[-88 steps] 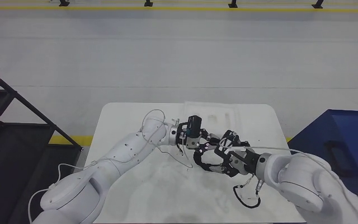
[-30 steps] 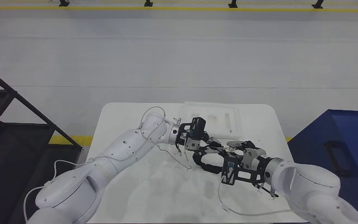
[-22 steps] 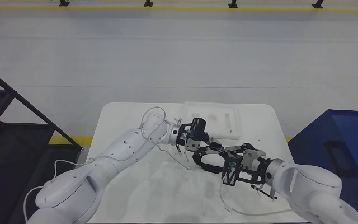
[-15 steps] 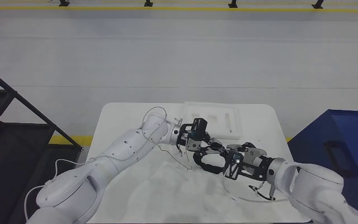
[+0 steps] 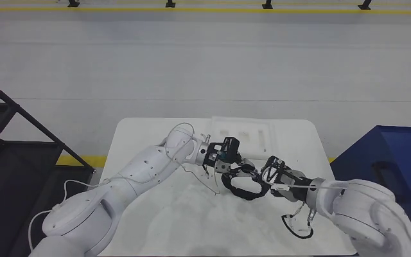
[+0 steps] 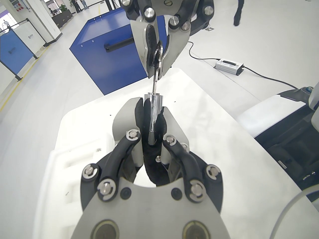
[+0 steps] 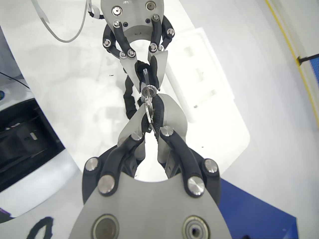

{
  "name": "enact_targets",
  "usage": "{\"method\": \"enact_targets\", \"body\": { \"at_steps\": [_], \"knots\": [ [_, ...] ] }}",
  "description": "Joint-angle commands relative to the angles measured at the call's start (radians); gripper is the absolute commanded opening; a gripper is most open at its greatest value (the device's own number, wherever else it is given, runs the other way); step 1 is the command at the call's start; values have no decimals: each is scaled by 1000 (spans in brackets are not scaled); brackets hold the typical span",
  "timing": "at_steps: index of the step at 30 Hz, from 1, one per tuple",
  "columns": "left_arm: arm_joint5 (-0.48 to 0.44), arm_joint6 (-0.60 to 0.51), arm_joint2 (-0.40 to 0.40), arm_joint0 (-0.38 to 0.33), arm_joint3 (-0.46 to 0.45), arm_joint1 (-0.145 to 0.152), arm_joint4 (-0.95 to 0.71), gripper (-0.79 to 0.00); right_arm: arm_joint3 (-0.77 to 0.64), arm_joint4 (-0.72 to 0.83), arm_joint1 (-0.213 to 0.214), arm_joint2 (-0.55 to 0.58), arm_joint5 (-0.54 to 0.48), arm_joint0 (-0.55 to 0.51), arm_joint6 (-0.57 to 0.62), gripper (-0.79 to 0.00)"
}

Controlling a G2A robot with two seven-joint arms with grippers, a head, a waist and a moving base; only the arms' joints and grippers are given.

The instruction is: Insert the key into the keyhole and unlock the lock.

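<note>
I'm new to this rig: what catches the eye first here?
Two hands meet tip to tip above the table: the left hand clamps the silver lock, and the right hand pinches the key, its blade at the keyhole. The lock's black cable hangs in a loop.

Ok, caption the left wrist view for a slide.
The left gripper grips the lock; the right gripper holds the key at the keyhole.

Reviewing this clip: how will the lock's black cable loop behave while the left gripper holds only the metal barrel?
Probably floppy: the cable loop hangs in a curve from the left gripper, so it may swing. The barrel looks like smooth, rigid metal, so it could twist between the pads when the key pushes in.
</note>
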Motion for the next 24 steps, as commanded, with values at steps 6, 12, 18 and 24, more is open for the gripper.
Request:
{"method": "enact_targets", "body": {
  "at_steps": [6,12,18,24],
  "knots": [
    [5,5,-1,1,13,-2,26,-785,33,111,-8,-43,98,69,69,-606],
    [3,-38,-6,2,45,-2,44,-785,54,114,-11,-66,104,98,86,0],
    [15,-170,-26,4,85,7,59,-785,79,138,-12,-63,93,115,67,0],
    [22,-383,-56,16,84,12,35,-785,131,163,-14,-54,76,149,22,0]
  ]
}}
